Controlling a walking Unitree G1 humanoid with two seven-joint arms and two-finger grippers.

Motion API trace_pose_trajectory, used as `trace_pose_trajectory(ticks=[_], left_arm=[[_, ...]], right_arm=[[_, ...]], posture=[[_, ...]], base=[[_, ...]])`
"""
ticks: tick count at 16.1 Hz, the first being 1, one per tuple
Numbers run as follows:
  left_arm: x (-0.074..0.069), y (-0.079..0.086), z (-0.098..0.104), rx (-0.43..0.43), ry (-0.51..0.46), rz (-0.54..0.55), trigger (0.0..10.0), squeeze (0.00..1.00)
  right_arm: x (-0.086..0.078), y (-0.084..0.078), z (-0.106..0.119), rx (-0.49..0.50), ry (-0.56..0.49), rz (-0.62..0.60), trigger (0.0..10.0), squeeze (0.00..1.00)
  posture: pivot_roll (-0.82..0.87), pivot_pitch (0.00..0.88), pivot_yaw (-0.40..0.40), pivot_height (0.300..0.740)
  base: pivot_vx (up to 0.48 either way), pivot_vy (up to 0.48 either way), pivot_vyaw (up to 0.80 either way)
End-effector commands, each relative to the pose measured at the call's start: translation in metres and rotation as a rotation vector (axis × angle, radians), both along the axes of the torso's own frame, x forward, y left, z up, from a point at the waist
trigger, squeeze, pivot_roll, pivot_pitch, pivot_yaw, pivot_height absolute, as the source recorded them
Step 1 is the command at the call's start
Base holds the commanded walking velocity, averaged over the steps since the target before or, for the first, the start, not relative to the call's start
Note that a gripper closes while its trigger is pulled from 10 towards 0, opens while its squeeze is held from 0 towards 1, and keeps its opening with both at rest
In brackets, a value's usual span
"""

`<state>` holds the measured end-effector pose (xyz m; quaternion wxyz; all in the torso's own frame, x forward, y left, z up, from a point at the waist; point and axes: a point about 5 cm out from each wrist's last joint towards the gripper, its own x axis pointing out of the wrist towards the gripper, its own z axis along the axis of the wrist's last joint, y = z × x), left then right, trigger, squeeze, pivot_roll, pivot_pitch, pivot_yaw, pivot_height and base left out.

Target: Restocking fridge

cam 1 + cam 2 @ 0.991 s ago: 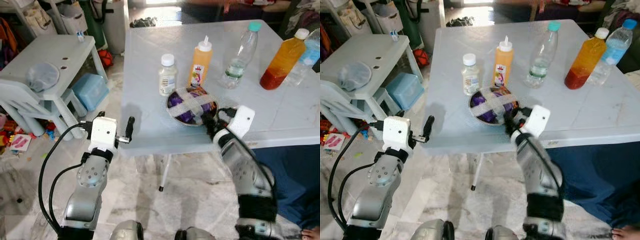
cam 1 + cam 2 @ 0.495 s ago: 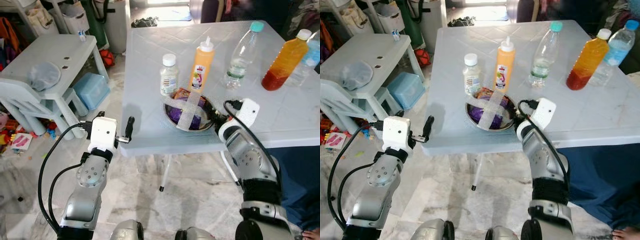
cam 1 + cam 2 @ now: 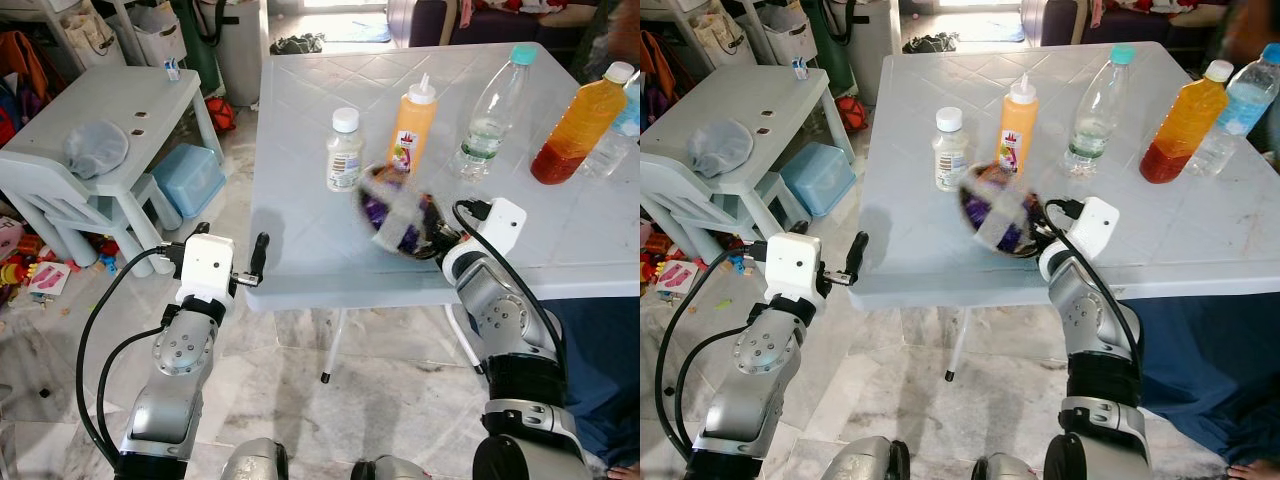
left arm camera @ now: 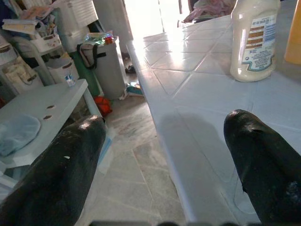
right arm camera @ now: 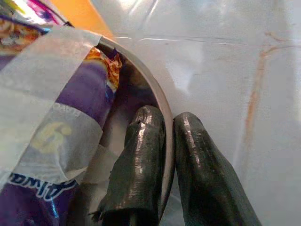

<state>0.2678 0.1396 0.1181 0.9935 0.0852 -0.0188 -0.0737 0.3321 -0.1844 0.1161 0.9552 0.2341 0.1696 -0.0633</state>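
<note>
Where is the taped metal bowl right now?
The bowl is tilted near the table's front edge, its rim pinched by the right gripper, just in front of the orange sauce bottle.

On the table [image 3: 300,150]: one metal bowl [image 3: 400,225] of purple packets [image 5: 51,155], near the front edge, crossed with tape strips [image 5: 37,89]; packet count unclear. One small white-capped jar [image 3: 343,150]. One orange squeeze bottle [image 3: 415,125]. Two clear water bottles, one teal-capped [image 3: 490,115], one at the right edge [image 3: 1230,115]. One bottle of orange-red liquid [image 3: 575,130]. That's five bottles and jars, one bowl.

Beside the table: one small white table [image 3: 100,110], one white chair [image 3: 60,205], one blue bin [image 3: 185,178], one grey cloth [image 3: 97,148].

Two grippers: left gripper [image 3: 235,262], right gripper [image 5: 167,141].
</note>
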Motion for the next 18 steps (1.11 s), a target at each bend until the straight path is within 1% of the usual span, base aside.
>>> trace_pose_trajectory(ticks=[1, 2, 3, 8, 11, 12, 13, 14, 17, 18], left_arm=[[0.0, 0.0, 0.005, 0.015, -0.024, -0.003, 10.0, 0.0], [0.0, 0.0, 0.005, 0.015, -0.023, -0.003, 10.0, 0.0], [0.0, 0.0, 0.005, 0.015, -0.024, -0.002, 10.0, 0.0], [0.0, 0.002, 0.006, 0.018, -0.025, 0.003, 10.0, 0.0], [0.0, 0.002, 0.007, 0.019, -0.025, 0.001, 10.0, 0.0], [0.0, 0.002, 0.007, 0.02, -0.025, 0.002, 10.0, 0.0], [0.0, 0.002, 0.006, 0.021, -0.025, 0.002, 10.0, 0.0], [0.0, 0.002, 0.006, 0.021, -0.025, 0.003, 10.0, 0.0], [0.0, 0.002, 0.006, 0.021, -0.026, 0.008, 10.0, 0.0], [0.001, 0.003, 0.006, 0.021, -0.026, 0.011, 10.0, 0.0]], right_arm=[[-0.003, 0.002, -0.013, -0.012, 0.067, 0.039, 10.0, 0.0], [-0.003, 0.003, -0.013, -0.016, 0.066, 0.049, 10.0, 0.0], [-0.002, 0.004, -0.012, -0.021, 0.07, 0.058, 10.0, 1.0], [0.0, 0.004, -0.009, -0.024, 0.062, 0.051, 10.0, 1.0], [0.007, 0.004, 0.001, -0.018, 0.029, 0.082, 10.0, 1.0], [0.007, 0.005, 0.001, -0.02, 0.025, 0.104, 10.0, 0.95], [0.008, 0.006, 0.001, -0.019, 0.03, 0.119, 10.0, 0.29], [0.009, 0.005, -0.001, -0.021, 0.037, 0.127, 10.0, 0.0], [0.013, 0.003, -0.006, -0.05, 0.073, 0.2, 10.0, 0.0], [0.016, 0.005, -0.002, -0.034, 0.053, 0.239, 10.0, 0.0]], posture=[[0.08, 0.067, 0.017, 0.74], [0.08, 0.067, 0.017, 0.74], [0.08, 0.068, 0.016, 0.74], [0.08, 0.072, 0.016, 0.74], [0.08, 0.072, 0.017, 0.74], [0.08, 0.072, 0.017, 0.74], [0.08, 0.072, 0.015, 0.74], [0.09, 0.071, 0.013, 0.74], [0.09, 0.067, 0.008, 0.74], [0.09, 0.066, 0.006, 0.74]], base=[[0.0, 0.0, 0.0], [0.0, 0.0, 0.0], [0.0, 0.0, 0.0], [0.0, 0.0, 0.0], [0.0, 0.0, 0.0], [0.0, 0.0, 0.0], [0.0, 0.0, 0.0], [0.0, 0.0, 0.0], [0.0, 0.0, 0.0], [0.0, 0.0, 0.0]])
